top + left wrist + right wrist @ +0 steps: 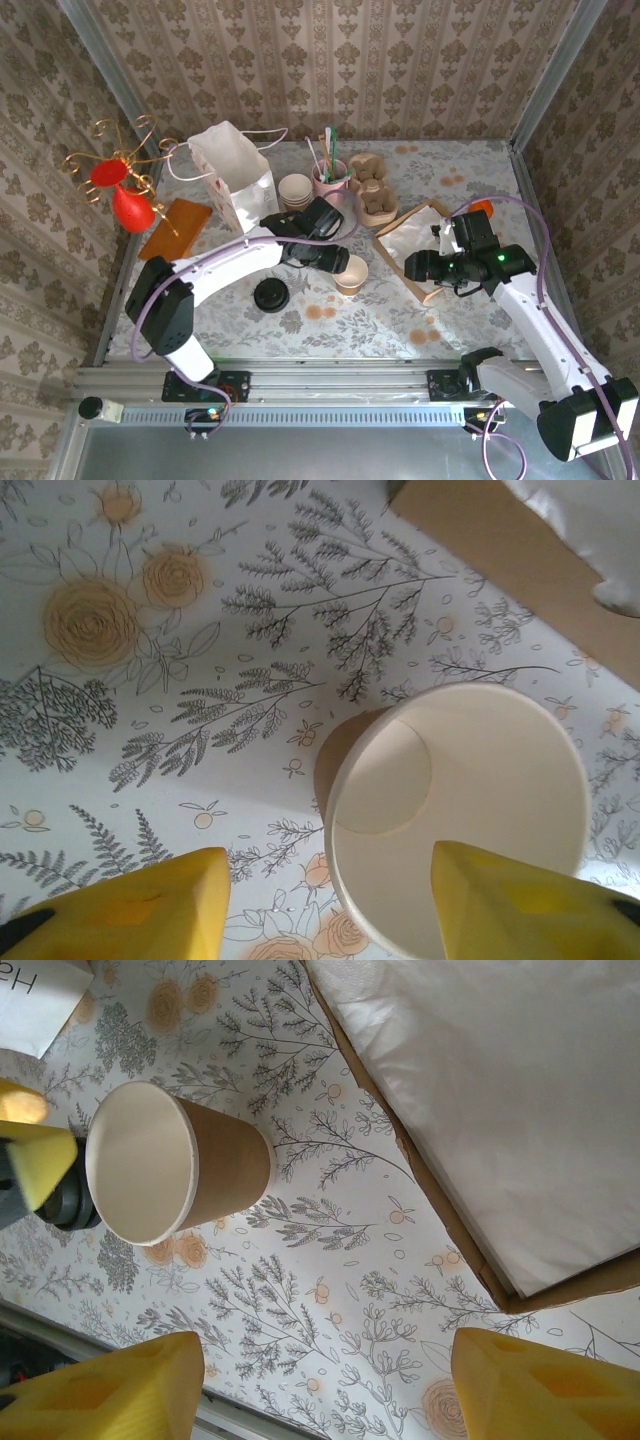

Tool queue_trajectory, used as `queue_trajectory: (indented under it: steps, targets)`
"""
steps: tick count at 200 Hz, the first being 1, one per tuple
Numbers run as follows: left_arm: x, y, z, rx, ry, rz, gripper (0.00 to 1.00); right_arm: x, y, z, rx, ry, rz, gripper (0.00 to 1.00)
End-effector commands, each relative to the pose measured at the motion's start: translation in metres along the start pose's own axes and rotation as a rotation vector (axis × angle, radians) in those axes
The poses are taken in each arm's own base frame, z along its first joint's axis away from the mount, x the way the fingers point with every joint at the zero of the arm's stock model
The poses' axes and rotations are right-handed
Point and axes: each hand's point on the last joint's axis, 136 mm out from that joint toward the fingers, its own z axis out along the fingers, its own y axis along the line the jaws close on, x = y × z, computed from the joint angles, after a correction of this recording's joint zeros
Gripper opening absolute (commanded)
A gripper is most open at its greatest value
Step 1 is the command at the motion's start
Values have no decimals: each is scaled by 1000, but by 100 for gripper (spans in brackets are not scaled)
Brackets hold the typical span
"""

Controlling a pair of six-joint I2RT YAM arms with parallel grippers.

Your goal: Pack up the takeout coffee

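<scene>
A lidless beige paper cup point(350, 272) stands upright on the floral tablecloth, also seen as the cup point(470, 800) and the cup point(190, 1165). My left gripper point(335, 262) hangs over its near rim and is open: in the left wrist view the gripper point(330, 910) has one yellow finger outside the cup wall and the other over the cup's inside, with gaps on both sides. A flat black lid point(270, 295) lies on the table left of the cup. My right gripper point(412, 267) is open to the cup's right, and nothing lies between the fingers of the gripper point(330, 1390). The takeout coffee is the lidless paper cup.
A white paper bag point(235, 180) stands open at the back left. Beside it are stacked beige cups point(296, 190), a pink cup with straws point(328, 178) and a cardboard carrier point(375, 195). A brown tray with white napkins point(415, 235) lies right of the cup. A red ornament point(125, 195) stands far left.
</scene>
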Motion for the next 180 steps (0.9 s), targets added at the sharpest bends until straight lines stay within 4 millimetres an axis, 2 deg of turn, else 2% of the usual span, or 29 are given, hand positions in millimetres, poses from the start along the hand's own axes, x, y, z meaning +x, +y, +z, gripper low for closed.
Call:
queue_trajectory:
  steps: [1,26,43,78,132,180]
  targets:
    - [-7,-1,-2,3,5,-6,52,-3,7,-2,-28,-7,-6,66]
    - [-4,0,5,-9,26,-1,48,-2,6,0,-29,-4,-4,66]
    - [-2,0,10,-16,43,3,41,-1,6,0,-30,-3,-3,66]
    - [4,-3,17,-43,77,28,36,1,5,2,-32,-2,-2,66]
    - [6,-5,20,-104,108,77,25,2,5,2,-34,-5,-8,66]
    - [7,-5,20,-102,127,82,21,-4,8,0,-37,-7,-20,66]
